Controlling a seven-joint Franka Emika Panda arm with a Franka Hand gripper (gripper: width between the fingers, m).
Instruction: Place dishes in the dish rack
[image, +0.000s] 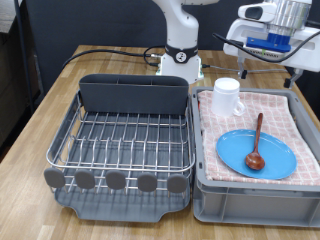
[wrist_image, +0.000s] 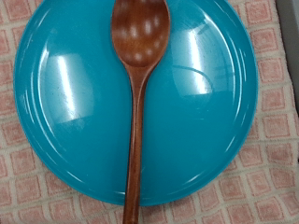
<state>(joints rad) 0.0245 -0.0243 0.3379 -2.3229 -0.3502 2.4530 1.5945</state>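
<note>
The bright-blue plate (image: 257, 153) lies on the pink checked cloth in the grey bin at the exterior view's right. The brown wooden spoon (image: 256, 143) lies across it, bowl towards the view's bottom. The white mug (image: 228, 97) stands upside down on the cloth behind the plate, handle to the right. The dish rack (image: 125, 140) stands at the left with nothing in it. My gripper (image: 283, 28) hangs high above the plate and spoon. The wrist view looks straight down on the plate (wrist_image: 75, 103) and spoon (wrist_image: 136, 103); no fingers show there.
The grey bin (image: 250, 197) with pink checked cloth (image: 300, 120) sits right beside the rack on a wooden table (image: 30, 120). The robot base (image: 182, 55) and black cables stand behind them. The rack's tall grey end compartment (image: 135, 95) is at its far side.
</note>
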